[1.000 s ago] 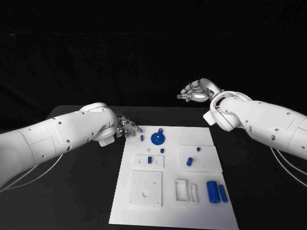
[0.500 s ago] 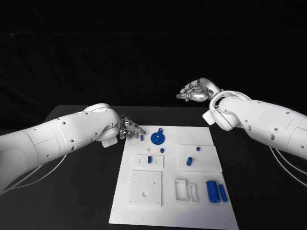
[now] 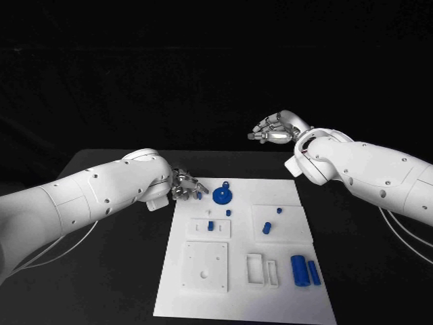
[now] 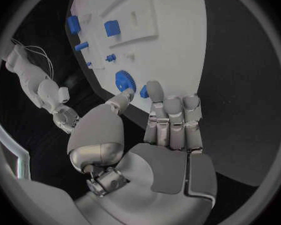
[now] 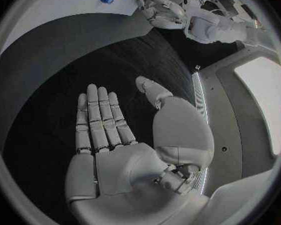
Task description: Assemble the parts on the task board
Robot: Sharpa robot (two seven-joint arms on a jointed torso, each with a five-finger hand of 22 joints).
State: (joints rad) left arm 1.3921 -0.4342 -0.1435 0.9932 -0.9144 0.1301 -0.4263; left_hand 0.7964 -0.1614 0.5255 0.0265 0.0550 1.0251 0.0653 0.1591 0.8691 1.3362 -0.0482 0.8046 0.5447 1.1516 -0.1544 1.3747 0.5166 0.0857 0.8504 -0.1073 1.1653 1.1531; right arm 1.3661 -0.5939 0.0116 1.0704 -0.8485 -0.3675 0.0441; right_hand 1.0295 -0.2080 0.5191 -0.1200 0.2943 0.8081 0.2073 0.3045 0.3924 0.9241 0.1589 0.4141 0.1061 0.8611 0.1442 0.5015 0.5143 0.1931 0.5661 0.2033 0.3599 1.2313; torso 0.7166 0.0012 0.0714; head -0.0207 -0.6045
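Observation:
The white task board lies in the middle of the table. A blue gear and a small blue peg sit near its far left corner. My left hand hovers at that corner, fingers bent and partly closed, holding nothing. In the left wrist view the left hand has its fingertips just short of the gear and the peg. My right hand is raised beyond the board's far edge; the right wrist view shows this hand flat and empty.
Small blue blocks stand in white fixtures at mid-board. Two blue cylinders lie at the near right beside a slotted white block. A square white plate sits at the near left. Black table surrounds the board.
My left hand has moved slightly right at the board's far left corner, near the small peg. The right hand has stayed in place.

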